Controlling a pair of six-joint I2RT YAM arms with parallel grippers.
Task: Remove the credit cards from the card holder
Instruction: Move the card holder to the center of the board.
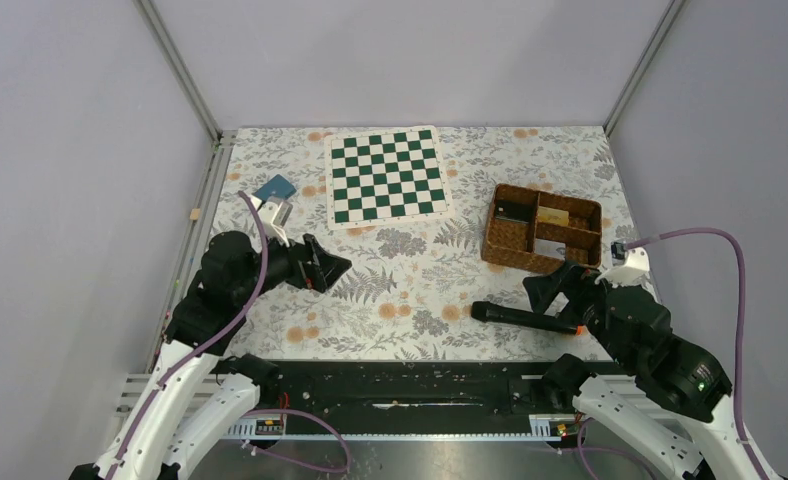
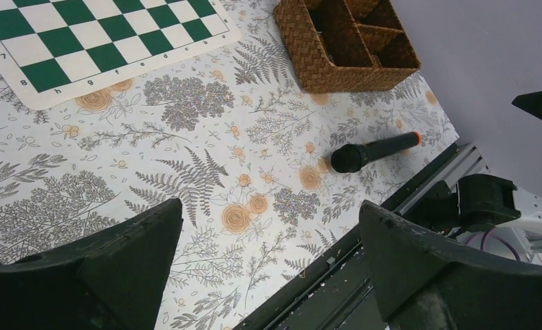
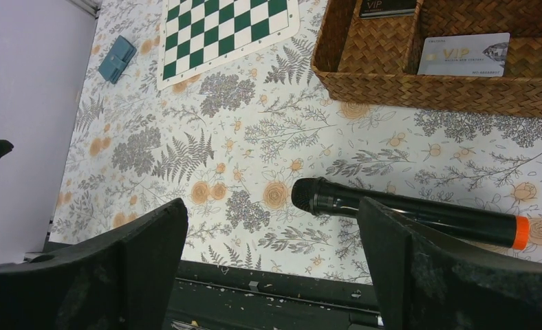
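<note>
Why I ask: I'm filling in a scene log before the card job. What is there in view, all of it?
card holder: one, blue, closed, far left, beside the chessboard.
chessboard: one, green and white, far middle.
basket: one, brown wicker with compartments, right side.
VIP card: one, pale with gold lettering, flat in a basket compartment.
dark flat item: one, blackish, in the neighbouring compartment, mostly cut off.
microphone: one, black with an orange end, lying near side of the basket.
tablecloth: one, white with grey and orange flowers, under everything.
left gripper: one, black, open, empty, near left.
right gripper: one, black, open, empty, over the microphone.
</note>
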